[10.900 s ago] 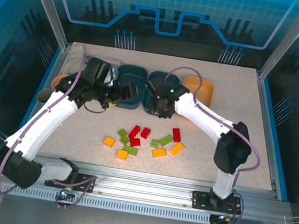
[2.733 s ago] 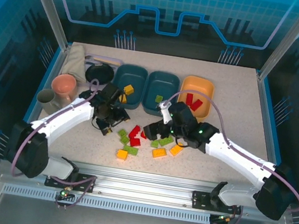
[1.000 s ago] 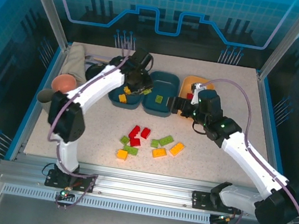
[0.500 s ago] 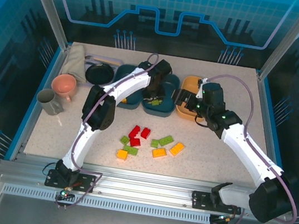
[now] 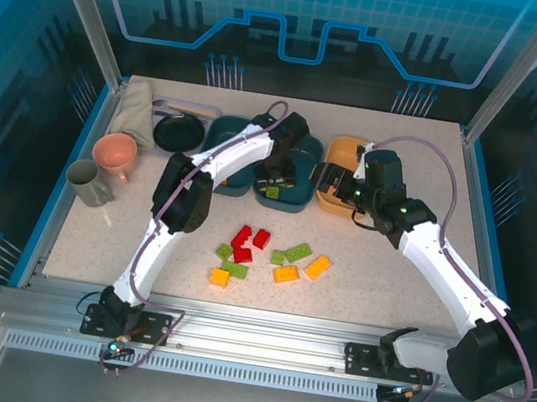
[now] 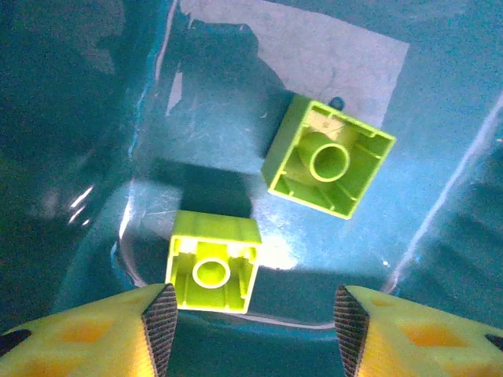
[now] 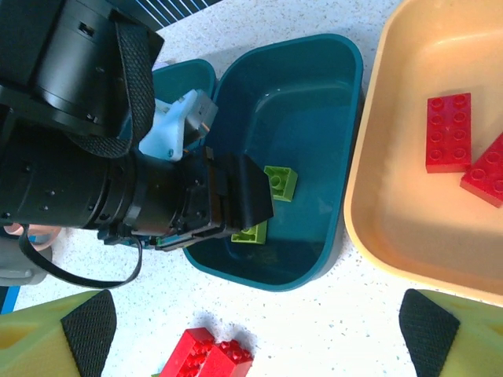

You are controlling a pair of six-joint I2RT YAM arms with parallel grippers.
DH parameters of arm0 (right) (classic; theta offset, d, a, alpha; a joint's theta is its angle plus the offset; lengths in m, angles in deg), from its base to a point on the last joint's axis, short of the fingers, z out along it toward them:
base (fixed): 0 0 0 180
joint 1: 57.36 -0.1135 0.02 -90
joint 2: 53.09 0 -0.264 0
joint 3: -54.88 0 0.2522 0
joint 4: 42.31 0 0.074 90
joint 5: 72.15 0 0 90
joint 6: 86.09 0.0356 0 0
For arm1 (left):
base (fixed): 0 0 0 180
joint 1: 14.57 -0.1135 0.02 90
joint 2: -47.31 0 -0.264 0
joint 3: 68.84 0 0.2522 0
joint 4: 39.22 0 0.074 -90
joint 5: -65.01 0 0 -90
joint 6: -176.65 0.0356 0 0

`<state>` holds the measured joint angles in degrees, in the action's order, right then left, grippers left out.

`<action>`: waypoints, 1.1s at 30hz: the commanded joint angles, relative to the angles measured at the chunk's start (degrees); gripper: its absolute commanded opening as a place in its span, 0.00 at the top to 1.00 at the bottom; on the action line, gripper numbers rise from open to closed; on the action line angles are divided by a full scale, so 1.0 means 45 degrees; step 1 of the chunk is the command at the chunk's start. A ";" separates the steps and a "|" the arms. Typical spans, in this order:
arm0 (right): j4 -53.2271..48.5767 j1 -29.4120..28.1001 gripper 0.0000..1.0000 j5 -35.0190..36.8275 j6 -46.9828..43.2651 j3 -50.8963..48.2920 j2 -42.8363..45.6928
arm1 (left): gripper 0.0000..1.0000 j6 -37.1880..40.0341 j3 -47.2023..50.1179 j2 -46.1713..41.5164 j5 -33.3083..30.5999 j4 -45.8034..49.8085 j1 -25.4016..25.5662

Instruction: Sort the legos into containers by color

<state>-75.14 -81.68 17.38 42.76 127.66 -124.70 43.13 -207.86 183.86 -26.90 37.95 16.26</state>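
Broadly, the surface first: a loose cluster of legos in red, green and yellow-orange lies on the base side of both sets of jaws, well apart from them. Three bins stand in a row beyond it.

- Middle teal bin: the left gripper sits low inside it, jaws spread and empty.
- Orange bin: the right gripper hangs about over the gap between this bin and the teal one, jaws spread wide, nothing between them.
- Left teal bin: beyond the left gripper as seen from the right jaws.

Contents:
- One green brick lies upside down just ahead of the left jaws, toward their left finger.
- A second green brick lies further ahead, also upside down and apart from the first.
- Two boxed red bricks lie ahead and right of the right jaws.

The relation that matters is with the loose red bricks. They lie just short of the right jaws, left of their midline, side by side, with long axes apparently slanted across the opening.

Judgement: both arms must come back toward the bases. The left jaws are walled in by the teal bin, while the right jaws are free and beside the bin where red belongs, so that arm is better placed. A wrist turn is likely needed.
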 commanded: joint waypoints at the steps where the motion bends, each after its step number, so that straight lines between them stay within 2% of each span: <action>1: -0.0652 0.0055 0.05 0.0216 0.0029 0.0005 0.0641 | 0.40 -0.0117 -0.0723 -0.0945 -0.0082 0.0409 0.0160; 7: -0.1649 -0.0362 0.06 0.1035 -0.0059 0.0003 0.1374 | 0.35 -0.0269 -0.0826 -0.2682 -0.0250 0.0051 0.0218; 10: -0.2120 -0.0657 0.06 0.1358 -0.0088 0.0043 0.1715 | 0.34 -0.0193 -0.0214 -0.3921 -0.0353 -0.0045 0.0219; 13: -0.2602 -0.1235 0.08 0.1825 -0.0347 0.0153 0.2002 | 0.31 -0.0132 0.1554 -0.5701 -0.0444 -0.0617 0.0217; 18: -0.3373 -0.2964 0.09 0.2947 -0.0899 0.0359 0.1862 | 0.28 -0.0083 0.5755 -0.9329 -0.0664 -0.1813 0.0200; 21: -0.3426 -0.4157 0.10 0.3273 -0.0671 0.0389 0.1085 | 0.24 -0.0207 0.8578 -1.1781 -0.0743 -0.2550 0.0188; 25: -0.3222 -0.5440 0.12 0.3434 0.0646 0.0869 -0.0815 | 0.21 -0.0677 1.2558 -1.5203 -0.0769 -0.3589 0.0192; 29: -0.4201 -0.5714 0.17 0.2877 0.3075 0.2205 -0.3278 | 0.18 -0.1018 1.5518 -1.8007 -0.0534 -0.4063 0.0199; 33: -0.4405 -0.5714 0.26 0.2351 0.5046 0.2697 -0.5035 | 0.17 -0.1384 1.7090 -1.9997 -0.0492 -0.3781 0.0186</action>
<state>-91.36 -107.21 29.60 56.09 137.80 -144.49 38.97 -133.78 97.31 -29.24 22.46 16.85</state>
